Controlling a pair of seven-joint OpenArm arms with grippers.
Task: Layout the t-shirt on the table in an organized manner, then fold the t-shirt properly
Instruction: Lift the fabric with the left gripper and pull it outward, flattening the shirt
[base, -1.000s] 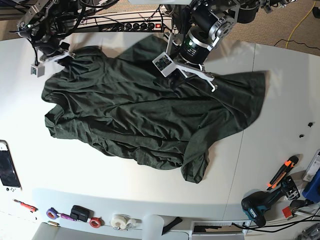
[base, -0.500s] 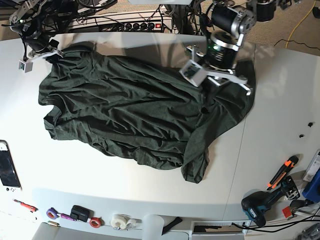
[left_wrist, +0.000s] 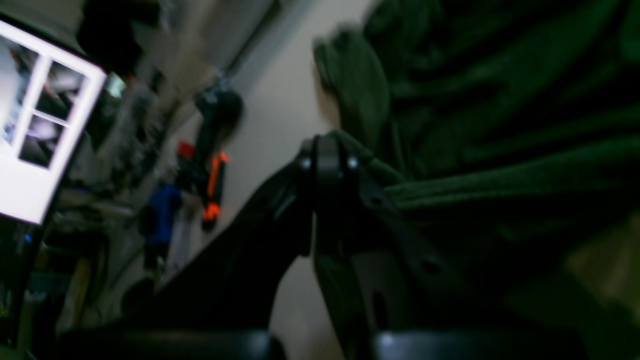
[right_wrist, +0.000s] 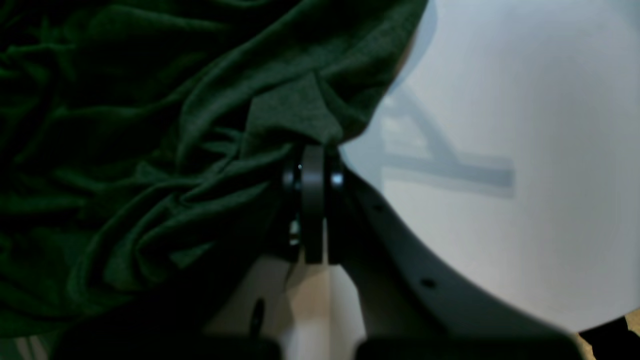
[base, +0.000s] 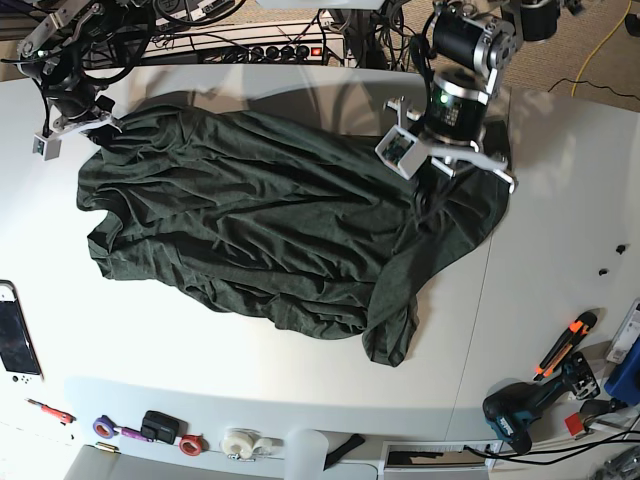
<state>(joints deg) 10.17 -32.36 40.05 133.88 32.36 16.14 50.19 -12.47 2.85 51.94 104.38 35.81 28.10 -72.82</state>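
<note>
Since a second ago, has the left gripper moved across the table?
Yes. The left gripper, shut on the t-shirt, has moved toward the base view's right, closer to the table seam, stretching the fabric.

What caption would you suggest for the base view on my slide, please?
Both grippers, left and right, pinch the wrinkled t-shirt over the white table.

The dark olive-green t-shirt (base: 260, 225) lay spread but heavily wrinkled across the far half of the white table (base: 300, 385), its far-left and far-right corners lifted. One sleeve (base: 392, 325) trailed toward the near edge. A thin dark seam (base: 478, 330) crossed the tabletop at right.
</note>
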